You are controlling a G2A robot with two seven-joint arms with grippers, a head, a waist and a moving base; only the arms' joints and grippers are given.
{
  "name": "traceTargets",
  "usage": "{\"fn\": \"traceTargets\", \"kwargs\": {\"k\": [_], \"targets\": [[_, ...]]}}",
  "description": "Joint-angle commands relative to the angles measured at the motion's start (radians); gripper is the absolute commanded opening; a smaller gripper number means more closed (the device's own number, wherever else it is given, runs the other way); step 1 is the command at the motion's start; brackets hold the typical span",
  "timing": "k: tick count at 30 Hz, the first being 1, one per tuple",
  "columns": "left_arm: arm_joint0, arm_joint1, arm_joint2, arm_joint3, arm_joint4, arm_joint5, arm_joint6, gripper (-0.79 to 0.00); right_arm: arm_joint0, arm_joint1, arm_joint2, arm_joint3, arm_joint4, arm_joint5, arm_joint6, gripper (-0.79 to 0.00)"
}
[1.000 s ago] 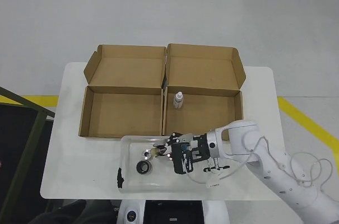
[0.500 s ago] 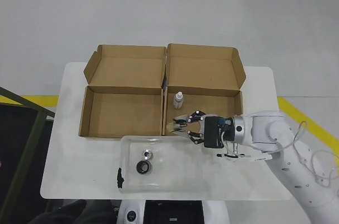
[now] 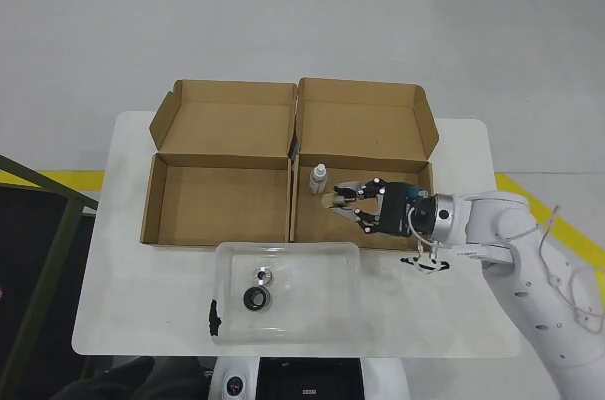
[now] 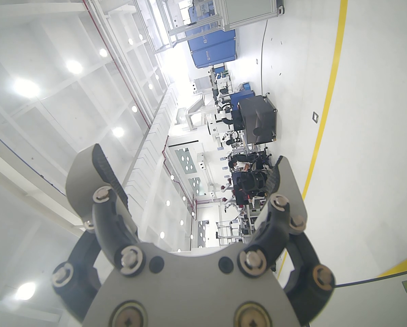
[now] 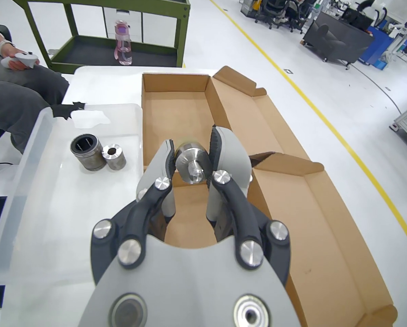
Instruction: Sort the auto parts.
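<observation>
My right gripper (image 3: 339, 199) (image 5: 192, 140) is shut on a silver cylindrical part (image 5: 189, 161) and hangs over the right cardboard box (image 3: 382, 228), near its left wall. A small white part (image 3: 319, 179) stands upright in that box, just beyond the gripper. The left cardboard box (image 3: 217, 205) (image 5: 174, 117) has nothing in it. In the clear plastic tray (image 3: 327, 315) (image 5: 36, 205) in front of the boxes lie a dark ring-shaped bearing (image 3: 254, 297) (image 5: 86, 149) and a small silver sleeve (image 3: 263, 274) (image 5: 113, 156). My left gripper (image 4: 190, 171) is open and points away into the room.
Both box lids (image 3: 362, 125) stand open at the back of the white table (image 3: 452, 310). A black scrap (image 3: 213, 320) sticks to the tray's front left rim. A green cart (image 5: 98, 18) stands off the table's left side.
My right gripper rose out of the tray with the silver part and moved back and to the right, over the right box. The tray's two other parts kept their places.
</observation>
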Motion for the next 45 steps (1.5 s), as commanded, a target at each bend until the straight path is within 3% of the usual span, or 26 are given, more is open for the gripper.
{"fn": "traceTargets", "kwargs": {"k": [1, 13, 25, 45], "targets": [[0.0, 0.0, 0.0, 0.0, 0.0, 0.0, 0.0, 0.0, 0.009, -0.001, -0.002, 0.018, 0.005, 0.005, 0.01, -0.785], [0.0, 0.0, 0.0, 0.0, 0.0, 0.0, 0.0, 0.0, 0.128, -0.016, -0.062, 0.168, -0.014, 0.015, 0.164, -0.785], [0.0, 0.0, 0.0, 0.0, 0.0, 0.0, 0.0, 0.0, 0.257, -0.053, -0.203, 0.293, -0.051, 0.038, 0.316, -0.785], [0.0, 0.0, 0.0, 0.0, 0.0, 0.0, 0.0, 0.0, 0.369, -0.123, -0.386, 0.436, -0.146, 0.106, 0.424, -0.785]]}}
